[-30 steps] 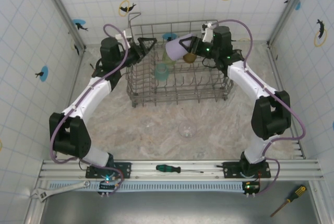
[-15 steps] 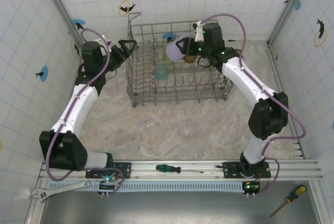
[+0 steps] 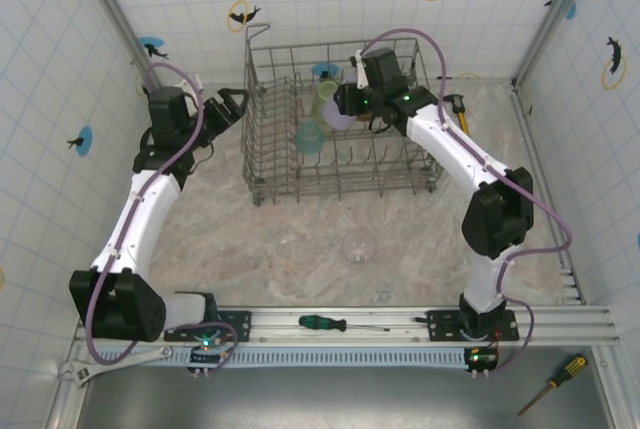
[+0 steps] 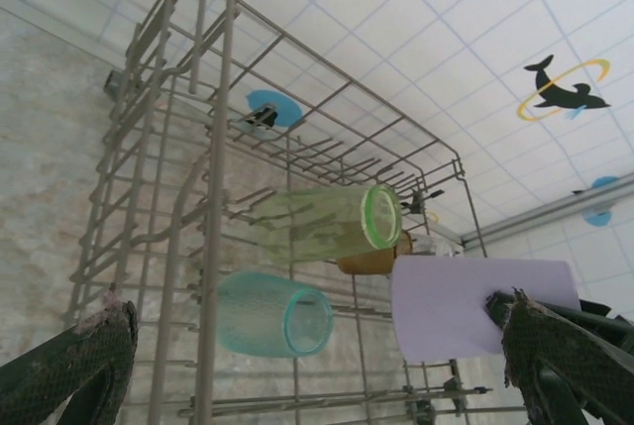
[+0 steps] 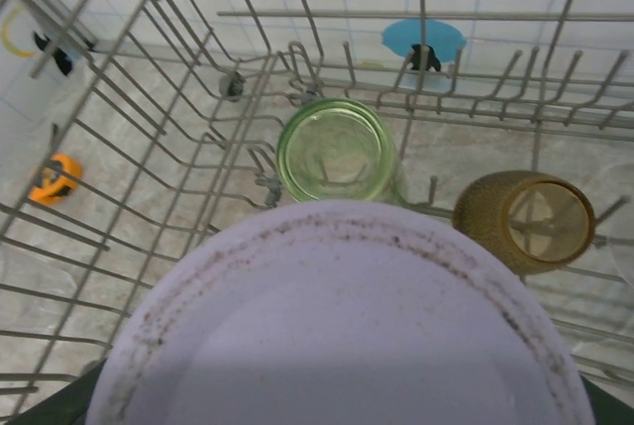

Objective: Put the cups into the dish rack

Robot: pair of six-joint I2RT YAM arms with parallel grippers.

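Right gripper [image 3: 348, 104] clamped on lilac opaque plastic cup [image 5: 337, 336] over grey wire dish rack [image 3: 300, 184], placing step: next, lower onto free tines beside tall pale-green tumbler [image 5: 335, 153], release; left gripper [image 3: 236, 104] spread, empty.

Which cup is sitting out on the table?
The clear cup, on the table before the dish rack; the green cup, teal cup, amber cup and lilac cup are inside or over it.

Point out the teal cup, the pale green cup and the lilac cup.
teal cup [image 4: 260, 312], left wrist view, side wall.
pale green cup [image 4: 317, 227], left wrist view, side wall.
lilac cup [image 4: 446, 308], left wrist view, side wall.
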